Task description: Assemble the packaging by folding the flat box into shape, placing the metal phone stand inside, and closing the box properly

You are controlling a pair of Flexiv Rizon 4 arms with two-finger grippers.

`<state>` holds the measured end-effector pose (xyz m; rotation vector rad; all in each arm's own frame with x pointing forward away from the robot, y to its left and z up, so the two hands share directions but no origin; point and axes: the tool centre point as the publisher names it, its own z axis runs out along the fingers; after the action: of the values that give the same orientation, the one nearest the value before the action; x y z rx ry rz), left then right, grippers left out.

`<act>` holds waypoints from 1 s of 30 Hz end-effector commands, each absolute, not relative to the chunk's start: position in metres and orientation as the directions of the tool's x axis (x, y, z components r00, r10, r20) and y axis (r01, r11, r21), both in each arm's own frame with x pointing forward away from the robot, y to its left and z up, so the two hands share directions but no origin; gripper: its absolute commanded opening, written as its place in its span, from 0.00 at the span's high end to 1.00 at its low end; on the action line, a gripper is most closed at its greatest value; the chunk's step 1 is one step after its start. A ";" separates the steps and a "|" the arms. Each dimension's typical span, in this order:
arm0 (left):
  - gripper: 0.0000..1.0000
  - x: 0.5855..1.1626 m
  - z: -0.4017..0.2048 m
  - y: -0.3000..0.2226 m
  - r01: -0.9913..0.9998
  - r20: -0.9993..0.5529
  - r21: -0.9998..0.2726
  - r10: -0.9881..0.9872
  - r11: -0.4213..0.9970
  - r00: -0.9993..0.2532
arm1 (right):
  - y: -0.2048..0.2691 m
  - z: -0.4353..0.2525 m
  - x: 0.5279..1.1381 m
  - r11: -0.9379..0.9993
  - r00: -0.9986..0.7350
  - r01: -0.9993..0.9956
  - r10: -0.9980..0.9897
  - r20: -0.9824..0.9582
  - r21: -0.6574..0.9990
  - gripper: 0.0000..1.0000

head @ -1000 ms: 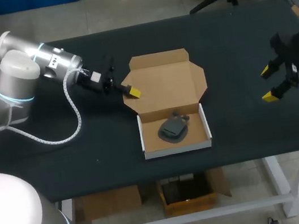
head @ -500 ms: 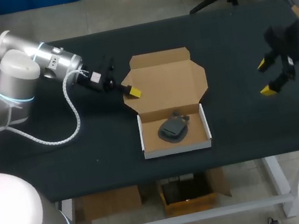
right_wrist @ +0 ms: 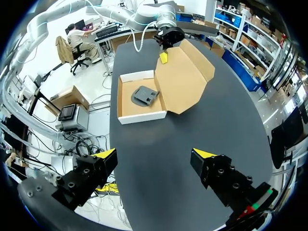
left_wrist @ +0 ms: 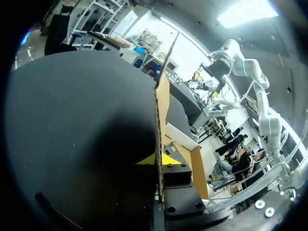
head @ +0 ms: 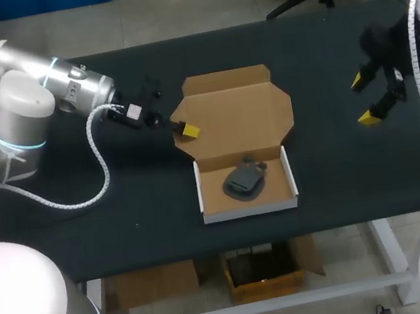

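Now at frame centre: open box [head: 249, 209] with phone stand [head: 244, 182] in its tray.
Seemingly pinches lid flap [head: 178, 119], left of centre, with left gripper [head: 185, 130]; holds right gripper [head: 364, 99] spread wide near the right edge.

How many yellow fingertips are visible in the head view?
3. One belongs to the left gripper, at the box lid's left edge. Two belong to the right gripper, above the table at the right. The left gripper's other tip may be hidden under the lid.
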<state>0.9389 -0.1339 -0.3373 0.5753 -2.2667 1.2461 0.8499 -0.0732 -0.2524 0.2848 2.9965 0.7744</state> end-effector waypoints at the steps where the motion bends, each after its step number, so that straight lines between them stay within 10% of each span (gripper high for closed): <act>1: 1.00 0.929 -0.336 -0.137 -0.553 0.538 -0.678 -0.185 0.484 -0.822 | -0.066 -0.244 0.861 0.867 -0.987 0.157 0.160 0.034 0.472 0.00; 30: 1.00 0.912 -0.331 -0.131 -0.245 0.184 -0.854 -0.174 0.459 -0.967 | -0.035 -0.212 0.882 0.903 -0.998 0.053 0.065 -0.014 0.426 0.00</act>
<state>0.9196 -0.1335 -0.3294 0.3489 -2.5945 1.5296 0.8801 -0.0363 -0.2149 0.0964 3.0288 0.6838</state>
